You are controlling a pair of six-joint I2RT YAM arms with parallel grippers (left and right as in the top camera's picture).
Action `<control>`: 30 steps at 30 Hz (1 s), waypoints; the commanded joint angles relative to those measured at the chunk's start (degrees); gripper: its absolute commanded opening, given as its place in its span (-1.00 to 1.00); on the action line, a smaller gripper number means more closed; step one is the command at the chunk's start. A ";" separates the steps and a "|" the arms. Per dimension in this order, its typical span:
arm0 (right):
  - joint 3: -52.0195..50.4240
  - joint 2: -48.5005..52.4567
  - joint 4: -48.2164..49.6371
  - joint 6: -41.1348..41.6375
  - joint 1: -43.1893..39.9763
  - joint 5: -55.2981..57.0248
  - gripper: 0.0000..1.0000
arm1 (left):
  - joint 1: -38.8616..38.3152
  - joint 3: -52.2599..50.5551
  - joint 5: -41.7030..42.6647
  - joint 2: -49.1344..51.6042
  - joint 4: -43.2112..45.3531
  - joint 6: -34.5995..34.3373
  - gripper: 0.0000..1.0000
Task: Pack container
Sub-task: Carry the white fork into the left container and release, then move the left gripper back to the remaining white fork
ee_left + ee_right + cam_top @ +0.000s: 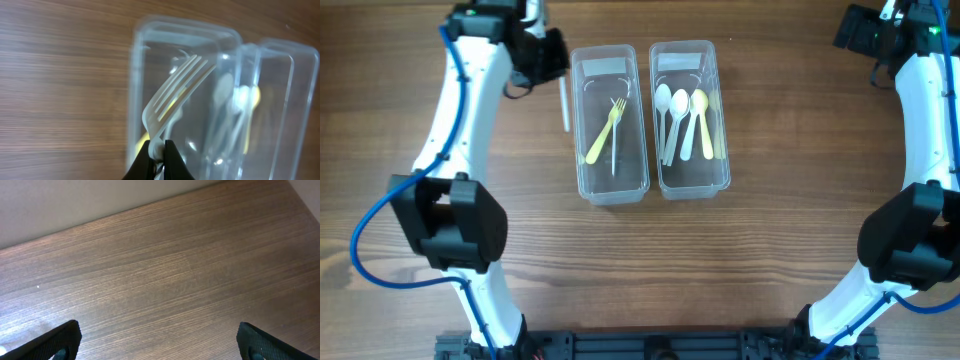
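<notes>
Containers: the left container (632, 168) and the right container (695, 180), both clear plastic, stand side by side with their long walls touching or nearly so, near the middle of the worktop's (640, 270) far edge.
Left container contents: a yellow fork (603, 135) lies slantwise, tines toward the far edge; a thin white utensil (613, 155) lies lengthwise across it, too faint for me to tell what kind.
Right container contents: three white spoons (663, 100) and a yellow spoon (699, 105) lie lengthwise, bowls toward the far edge, handles overlapping.
Left gripper: my left gripper (159, 149) is clamped tight on the handle of a white fork (175, 87), whose tines point away from my fingers.
White fork position: from overhead it sits just outside the left container's left wall, parallel to that wall; its height above the worktop I cannot tell.
Left wrist view: both containers show blurred beyond the tines.
Right gripper: my right gripper (157, 326) is at the far right corner of the worktop, well apart from both containers, jaws spread wide, with only wood grain showing between them.
</notes>
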 commanded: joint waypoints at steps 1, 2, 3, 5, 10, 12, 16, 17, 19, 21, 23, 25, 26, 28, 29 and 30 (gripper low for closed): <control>0.17 -0.72 0.28 -0.13 0.28 0.59 1.00 | -4.11 -1.07 0.79 2.27 -0.17 -1.81 -0.92; 0.17 -0.72 0.28 -0.15 0.28 0.59 1.00 | -4.72 -1.31 0.79 2.67 -0.17 -1.81 -0.92; 0.17 -0.72 0.28 -0.13 0.28 0.59 0.99 | -5.44 -1.49 0.72 3.43 -0.15 -1.81 -0.92; 0.17 -0.72 0.28 -0.15 0.28 0.59 1.00 | -6.62 -1.70 0.37 4.85 0.04 -1.81 -0.92; 0.17 -0.72 0.28 -0.15 0.28 0.59 1.00 | -7.56 -1.77 0.39 6.67 0.39 -1.81 -0.90; 0.17 -0.72 0.28 -0.13 0.28 0.59 0.99 | -7.56 -1.77 0.39 6.75 0.44 -1.81 -0.82; 0.17 -0.72 0.28 -0.15 0.28 0.59 0.99 | -7.56 -1.77 0.39 6.62 0.37 -1.68 -0.08; 0.17 -0.72 0.28 -0.15 0.28 0.59 1.00 | -7.50 -1.70 0.37 6.47 0.39 -1.29 -0.10; 0.17 -0.72 0.28 -0.13 0.28 0.59 0.99 | -7.39 -1.16 0.00 5.68 0.28 0.83 -0.06; 0.17 -0.72 0.28 -0.13 0.28 0.59 0.99 | -6.75 -0.02 -3.28 4.22 -0.46 1.49 -0.01; 0.17 -0.72 0.28 -0.15 0.28 0.59 0.99 | -5.38 1.36 -10.34 1.95 -2.49 1.51 0.05; 0.17 -0.72 0.28 -0.15 0.28 0.59 0.99 | -3.67 1.51 -16.76 -0.48 -4.02 1.49 0.19; 0.17 -0.72 0.28 -0.13 0.28 0.59 0.99 | -2.47 1.51 -19.52 -1.90 -5.01 1.49 0.25; 0.17 -0.72 0.28 -0.13 0.28 0.59 0.99 | -0.55 1.51 -21.77 -3.67 -6.49 1.79 0.26; 0.17 -0.72 0.28 -0.13 0.28 0.61 0.99 | 0.92 1.51 -22.18 -4.66 -7.67 3.26 0.26; 0.17 -0.72 0.28 -0.15 0.28 0.59 0.99 | 2.16 1.51 -22.16 -5.31 -8.76 4.35 0.26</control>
